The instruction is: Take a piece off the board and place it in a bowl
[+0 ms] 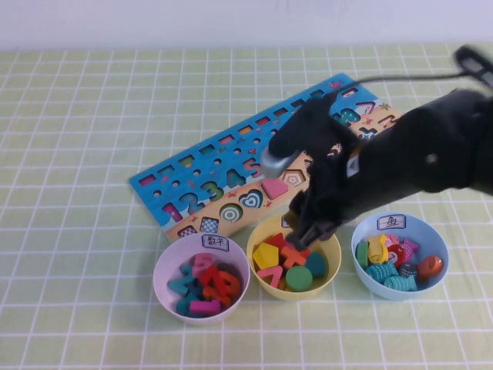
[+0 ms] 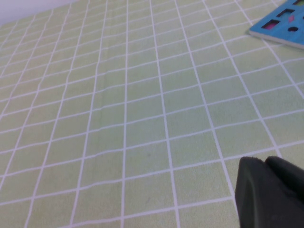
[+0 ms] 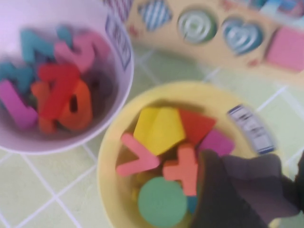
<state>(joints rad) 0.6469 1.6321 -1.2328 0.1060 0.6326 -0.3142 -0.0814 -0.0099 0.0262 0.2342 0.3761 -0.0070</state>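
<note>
My right gripper (image 1: 308,226) hangs over the far rim of the pale yellow bowl (image 1: 333,254), which holds several coloured shapes. In the right wrist view a small dark brown star-like piece (image 3: 256,185) sits between its fingers (image 3: 213,190), above the yellow bowl (image 3: 107,161) and near its white label (image 3: 251,128). The long blue and tan board (image 1: 231,166) lies behind the bowls; it also shows in the right wrist view (image 3: 213,28). My left gripper (image 2: 273,190) is out of the high view, low over bare cloth, with a corner of the board (image 2: 285,23) far off.
A lilac-pink bowl (image 1: 166,270) of numbers stands left of the yellow one, and a light blue bowl (image 1: 358,239) of small figures stands right of it. A pink trapezoid (image 1: 274,187) sits in the board's tan strip. A green checked cloth (image 1: 77,154) covers the table.
</note>
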